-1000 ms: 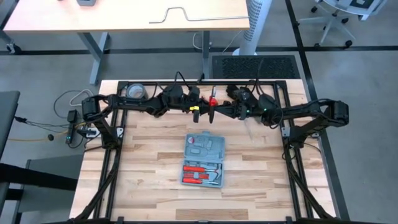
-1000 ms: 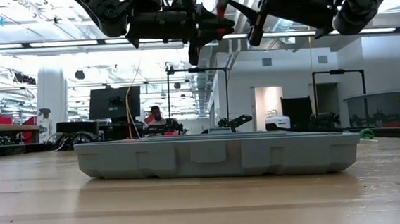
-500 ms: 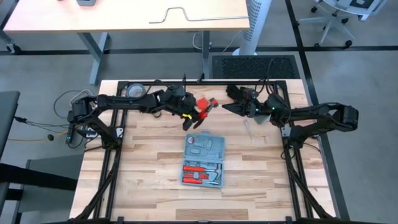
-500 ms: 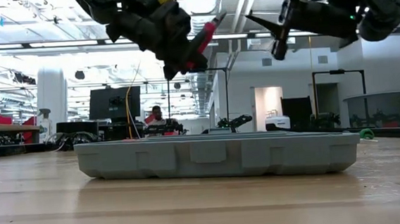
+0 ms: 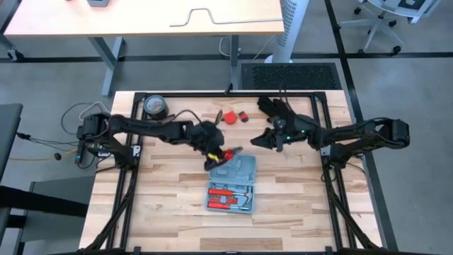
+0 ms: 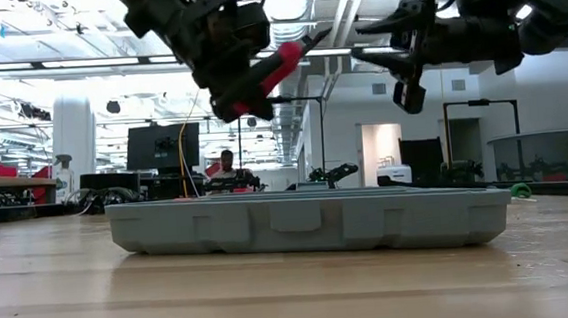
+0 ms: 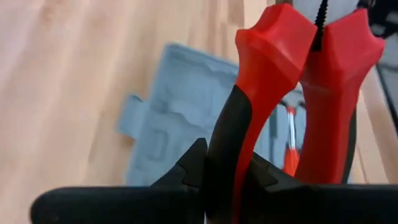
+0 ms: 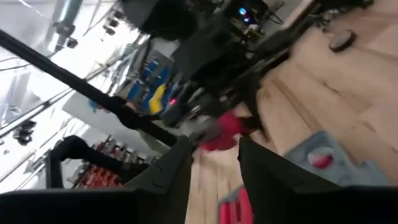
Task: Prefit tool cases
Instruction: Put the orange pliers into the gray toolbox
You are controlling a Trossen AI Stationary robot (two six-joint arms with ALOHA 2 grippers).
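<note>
High view, left claw (image 5: 221, 155) gripping red-handled pliers (image 5: 228, 152) above tool case (image 5: 232, 183), right claw (image 5: 263, 139) wide.

Grey floor, pale desk (image 5: 141, 18) behind (white office chair (image 5: 386, 18) nearby)

Case (image 5: 232, 183) lay open mid-table (image 5: 170, 205); left hand (image 5: 225, 153) with pliers (image 5: 230, 151) above its far edge; right hand (image 5: 263, 139) beyond.

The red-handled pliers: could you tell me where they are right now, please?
In the high view, the pliers are held by the left end effector, just above the far edge of the open tool case at mid-table.
</note>
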